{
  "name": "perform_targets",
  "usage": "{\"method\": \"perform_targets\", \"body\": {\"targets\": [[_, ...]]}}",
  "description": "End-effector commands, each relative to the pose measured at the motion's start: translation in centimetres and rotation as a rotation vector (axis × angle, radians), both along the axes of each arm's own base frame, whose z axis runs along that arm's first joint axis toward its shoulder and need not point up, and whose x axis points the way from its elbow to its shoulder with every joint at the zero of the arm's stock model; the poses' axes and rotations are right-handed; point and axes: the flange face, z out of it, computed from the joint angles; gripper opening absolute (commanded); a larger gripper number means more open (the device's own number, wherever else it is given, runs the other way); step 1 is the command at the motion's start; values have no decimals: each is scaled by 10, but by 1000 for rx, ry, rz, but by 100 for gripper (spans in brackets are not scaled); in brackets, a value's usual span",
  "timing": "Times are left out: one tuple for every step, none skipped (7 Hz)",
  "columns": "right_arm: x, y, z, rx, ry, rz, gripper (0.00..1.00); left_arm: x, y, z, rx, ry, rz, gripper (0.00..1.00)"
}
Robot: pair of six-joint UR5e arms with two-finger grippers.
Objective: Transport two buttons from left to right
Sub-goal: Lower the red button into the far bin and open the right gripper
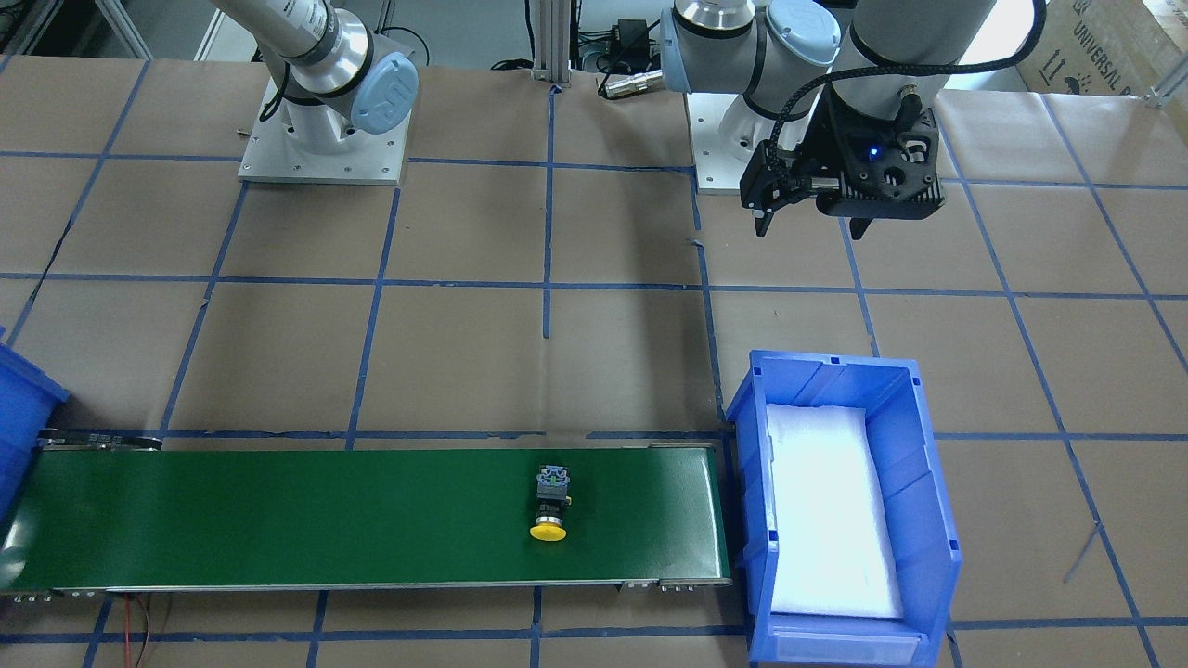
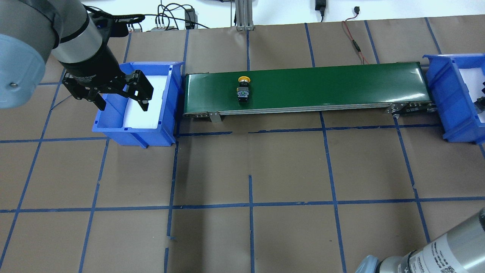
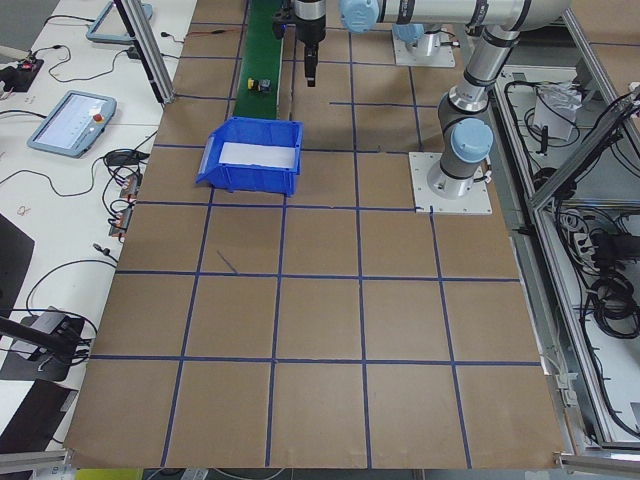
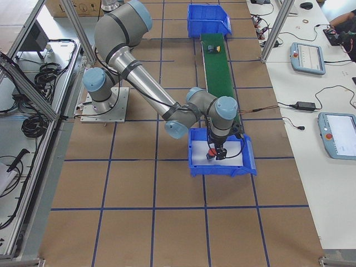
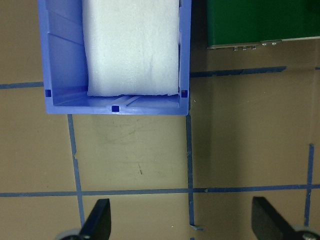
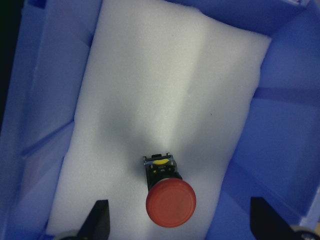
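1. The red button (image 6: 167, 192) lies on its side on the white foam (image 6: 175, 90) in the right bin (image 2: 443, 102), so I judge that half of the job done. The right jaws hang over it, spread wide, gripping nothing.
2. The yellow button (image 2: 243, 89) lies on its side on the green belt (image 2: 322, 87), nearer the left-bin end, with its cap pointing away from the robot. It has left its bin but has most of the belt yet to cross.
3. The left bin (image 2: 132, 132) shows only foam (image 5: 132, 45). The left jaws are released and empty, held high just to the robot's side of that bin.
4. What seems left: the yellow button must reach the right bin and be set down there. Whether the belt is running cannot be told.
5. The worktop (image 2: 288, 167) is covered in brown paper marked into squares with blue tape. The belt runs along its far side, with a bin just beside each end.
6. Around it are aluminium frame posts, side tables with teach pendants (image 4: 307, 57) and loose cables, and a cardboard box (image 1: 1114, 37) in one corner.
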Motion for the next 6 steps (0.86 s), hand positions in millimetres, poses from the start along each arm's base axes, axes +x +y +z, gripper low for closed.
{"method": "perform_targets", "body": {"targets": [[78, 2, 76, -20, 27, -50, 100, 1, 0, 0, 1, 13, 4, 100], [135, 7, 108, -6, 28, -80, 100, 0, 1, 0, 1, 15, 4, 100], [176, 15, 127, 0, 19, -147, 100, -1, 1, 0, 1, 18, 6, 100], [222, 8, 129, -7, 1, -147, 100, -2, 1, 0, 1, 20, 13, 100], [284, 4, 131, -17, -7, -177, 100, -2, 1, 0, 1, 17, 12, 100], [326, 5, 126, -19, -21, -202, 100, -2, 1, 0, 1, 17, 12, 100]]}}
